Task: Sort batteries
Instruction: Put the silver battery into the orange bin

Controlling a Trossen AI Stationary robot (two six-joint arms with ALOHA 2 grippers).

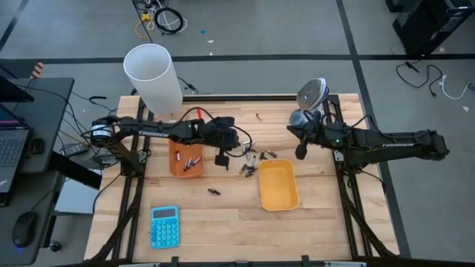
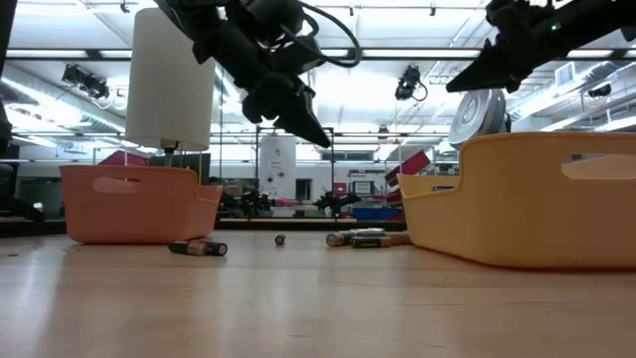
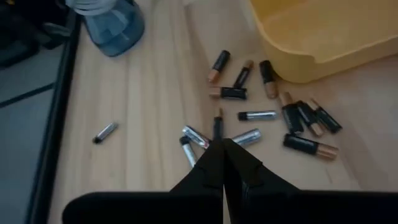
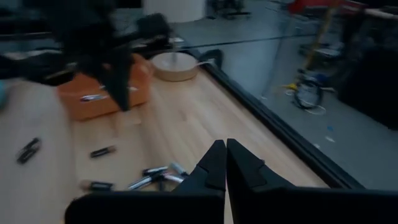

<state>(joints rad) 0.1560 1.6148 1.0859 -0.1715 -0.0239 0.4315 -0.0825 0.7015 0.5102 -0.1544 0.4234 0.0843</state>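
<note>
Batteries [image 3: 249, 137] lie loose below our left gripper [image 3: 222, 149], pinched closed and empty, so we should spread it before descending on one.

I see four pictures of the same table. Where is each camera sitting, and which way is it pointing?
High view: above, looking straight down at the table, both arms and both trays.
Low view: at tabletop height, looking level across; both arms enter from above.
Left wrist view: on the left arm, looking past the shut left gripper at loose batteries.
Right wrist view: on the right arm, past the shut right gripper toward the orange tray.
Shared: high and low views both show the yellow tray.
</note>
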